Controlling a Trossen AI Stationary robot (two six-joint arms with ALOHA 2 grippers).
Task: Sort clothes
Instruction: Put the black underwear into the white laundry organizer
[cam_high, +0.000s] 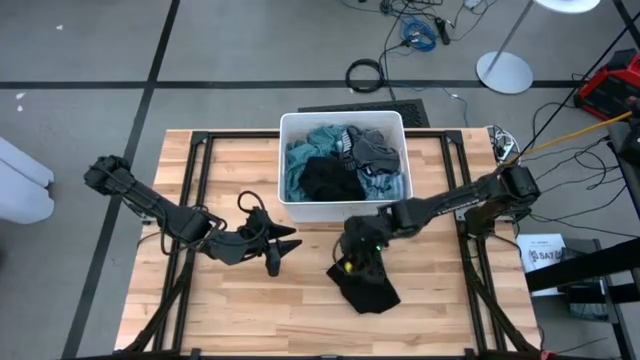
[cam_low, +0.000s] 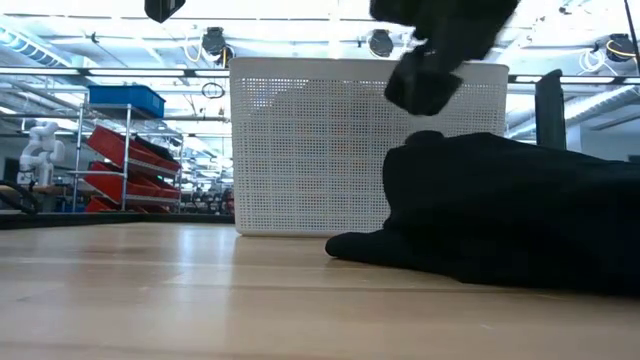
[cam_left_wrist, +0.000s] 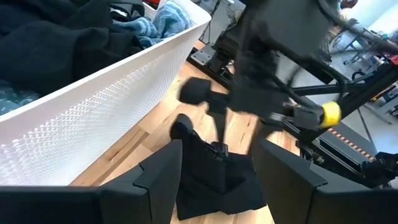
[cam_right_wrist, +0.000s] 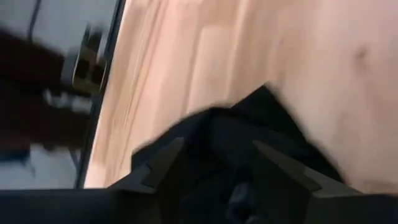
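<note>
One black garment (cam_high: 368, 288) on wooden table (cam_high: 240, 310)

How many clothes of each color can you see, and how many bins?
Black clothes: 2, one on the table, one in the bin
Teal-green clothes: 1
Light blue clothes: 1
Grey patterned clothes: 1
White bin: 1
Total: 6

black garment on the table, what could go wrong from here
The right claw sits over the black garment, which lies bunched on the table; a pinch may catch only one fold, so it could slip out. The left claw is open close by, so the arms could collide. The bin is heaped, and clothes could spill.
</note>
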